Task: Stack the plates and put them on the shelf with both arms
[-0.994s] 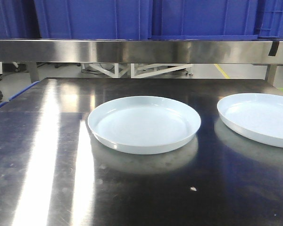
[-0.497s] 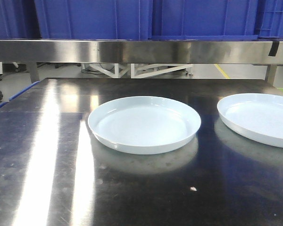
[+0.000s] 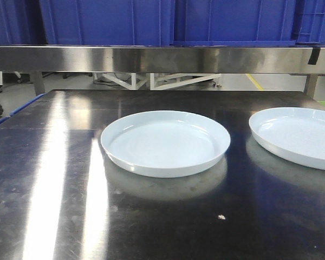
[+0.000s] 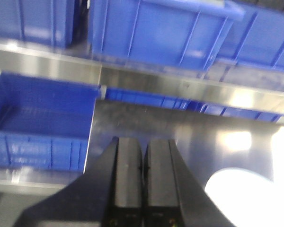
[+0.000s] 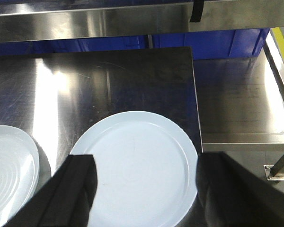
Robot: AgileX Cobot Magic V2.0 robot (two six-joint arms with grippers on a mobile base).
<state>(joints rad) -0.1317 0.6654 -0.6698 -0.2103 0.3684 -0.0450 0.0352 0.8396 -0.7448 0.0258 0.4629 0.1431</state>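
Observation:
Two pale bluish-white plates lie apart on the steel table: one plate (image 3: 166,142) in the middle, the other plate (image 3: 299,135) at the right edge of the front view. No arm shows in that view. In the right wrist view my right gripper (image 5: 146,160) hangs open above the right-hand plate (image 5: 137,142), its dark fingers (image 5: 80,177) wide apart on either side and nothing held. The middle plate (image 5: 9,165) peeks in at the left. My left gripper (image 4: 143,147) is shut on nothing, with a blurred bit of plate (image 4: 248,198) at its lower right.
A stainless shelf (image 3: 151,58) runs across the back above the table, carrying blue bins (image 3: 108,21). An open blue bin (image 4: 38,118) stands left of the table. The table top (image 5: 132,80) ends just right of the right plate, where a lower steel surface (image 5: 241,104) begins.

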